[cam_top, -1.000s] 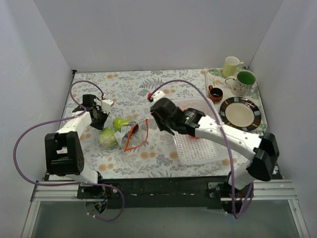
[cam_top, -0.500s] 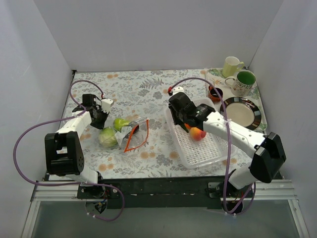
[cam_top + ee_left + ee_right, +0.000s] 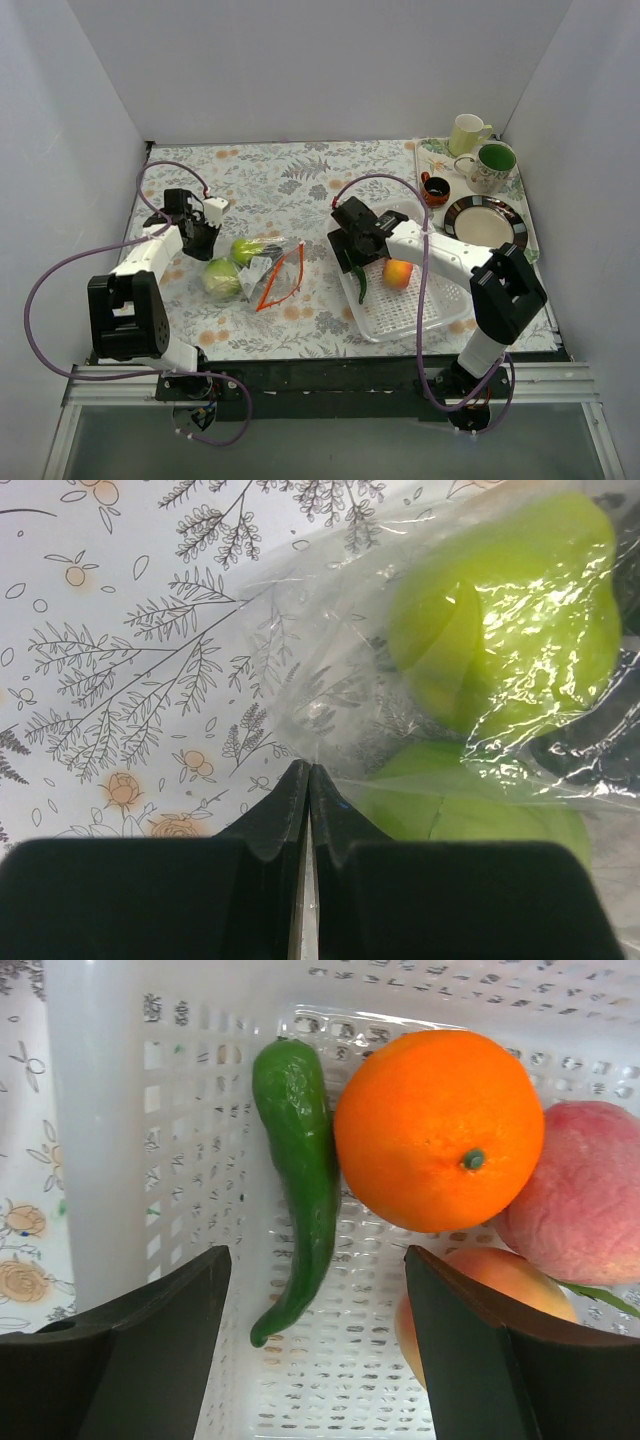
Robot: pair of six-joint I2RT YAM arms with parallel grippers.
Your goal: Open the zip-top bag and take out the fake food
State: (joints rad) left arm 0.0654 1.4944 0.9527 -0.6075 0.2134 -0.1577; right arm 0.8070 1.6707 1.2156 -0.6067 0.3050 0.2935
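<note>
My left gripper (image 3: 305, 780) is pinched tight on the clear film of the bag (image 3: 300, 670). The bag lies on the flowered table (image 3: 120, 630) with light green fruits (image 3: 500, 610) inside. My right gripper (image 3: 315, 1260) hangs spread wide and empty over the white basket (image 3: 110, 1110). In the basket lie a green pepper (image 3: 300, 1150), an orange (image 3: 435, 1130) and a peach (image 3: 565, 1190).

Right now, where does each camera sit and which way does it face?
Top external: fixed above and behind the arms, looking down at the table; both arms show, bases at bottom.
Left wrist: on the left arm, looking past its shut jaws, which pinch the zip-top bag holding light green fruit.
Right wrist: on the right arm, looking down between its open jaws at the green pepper and orange in the white basket.
Shared: top external and right wrist both show that green pepper.
</note>
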